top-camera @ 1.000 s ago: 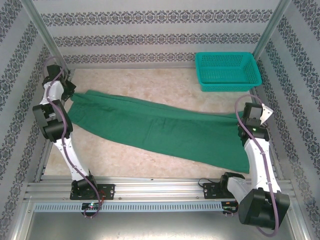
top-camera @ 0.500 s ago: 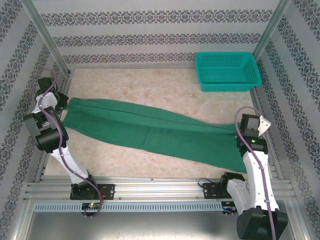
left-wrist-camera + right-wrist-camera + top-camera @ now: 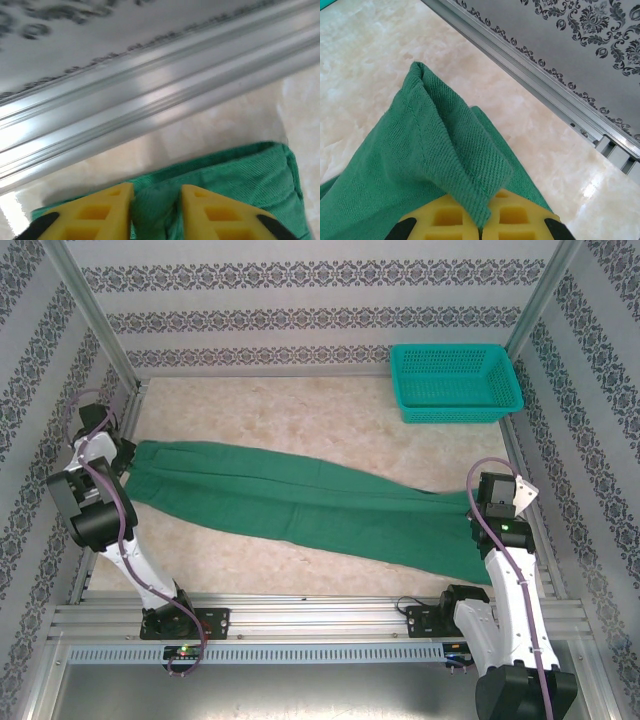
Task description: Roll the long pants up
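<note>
Left claw (image 3: 156, 194) was seen in its wrist view standing narrowly parted, a fold of the pants (image 3: 235, 185) lying between its yellow fingers (image 3: 100, 210); it was judged to be letting go rather than gripping. Right claw (image 3: 484, 206) was shut tight on the other end of the pants (image 3: 435, 165), the hem pinched and draped over its tips. Over the last second the pants (image 3: 300, 502) had been drawn out: what had lain wide and slack at the middle left was pulled into a long narrow strip, as the left claw (image 3: 124, 454) was carried toward the left edge of the frame and the right claw (image 3: 482, 504) toward the lower edge. The cloth was thus judged straightened and ready for rolling from one end. Little room was left at either end: the left end lay just beside the rail (image 3: 150, 105), and the right end lay near the right rail (image 3: 545, 95). Bare table (image 3: 300, 420) was open above the strip, with a thinner band below it. At the upper right, the basket (image 3: 455, 412) stood well apart from the cloth.
</note>
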Controlling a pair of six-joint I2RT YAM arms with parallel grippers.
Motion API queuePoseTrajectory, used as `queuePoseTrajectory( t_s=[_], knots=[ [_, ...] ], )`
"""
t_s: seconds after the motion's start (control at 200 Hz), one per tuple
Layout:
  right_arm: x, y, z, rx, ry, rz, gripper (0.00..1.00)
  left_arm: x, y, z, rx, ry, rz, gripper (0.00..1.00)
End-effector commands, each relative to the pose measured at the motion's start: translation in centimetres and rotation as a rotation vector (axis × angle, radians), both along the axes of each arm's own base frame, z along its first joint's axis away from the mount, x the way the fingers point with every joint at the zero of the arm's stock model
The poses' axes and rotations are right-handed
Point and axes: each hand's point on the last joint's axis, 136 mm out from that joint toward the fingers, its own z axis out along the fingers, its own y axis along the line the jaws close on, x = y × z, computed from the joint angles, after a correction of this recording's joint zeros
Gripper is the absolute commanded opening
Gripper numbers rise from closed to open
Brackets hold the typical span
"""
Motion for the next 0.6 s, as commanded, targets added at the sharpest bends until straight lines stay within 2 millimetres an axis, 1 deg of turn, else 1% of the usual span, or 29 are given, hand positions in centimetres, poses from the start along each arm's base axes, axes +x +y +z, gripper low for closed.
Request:
queuePoseTrajectory(
  t_s=[0.0, 0.055, 0.095, 0.285, 0.415, 0.51, 0.595],
  knots=[
    [-0.7, -0.7, 0.1, -0.034, 0.002, -0.049, 0.0, -1.0, 2.6, 3.3, 0.1, -0.062, 0.112, 0.39],
    [-0.8, -0.8, 0.2, -0.036, -0.003, -0.054, 0.0, -1.2, 2.8, 3.7, 0.107, -0.059, 0.128, 0.43],
    [-0.8, -0.8, 0.3, -0.039, -0.005, -0.057, 0.0, -1.0, 2.8, 4.0, 0.11, -0.069, 0.129, 0.45],
    [-1.0, -0.6, 0.9, -0.03, -0.021, -0.055, 0.01, -0.2, 2.7, 4.7, 0.093, -0.098, 0.119, 0.42],
    [-1.3, -0.3, 1.4, -0.014, -0.04, -0.064, 0.01, -0.1, 2.7, 4.9, 0.098, -0.106, 0.122, 0.39],
    [-1.7, 0.1, 1.9, 0.008, -0.061, -0.058, 0.01, 0.2, 2.8, 5.1, 0.104, -0.114, 0.116, 0.39],
    [-2.1, 0.7, 2.4, 0.021, -0.075, -0.049, 0.02, 0.5, 2.9, 4.8, 0.1, -0.114, 0.114, 0.38]
  ],
)
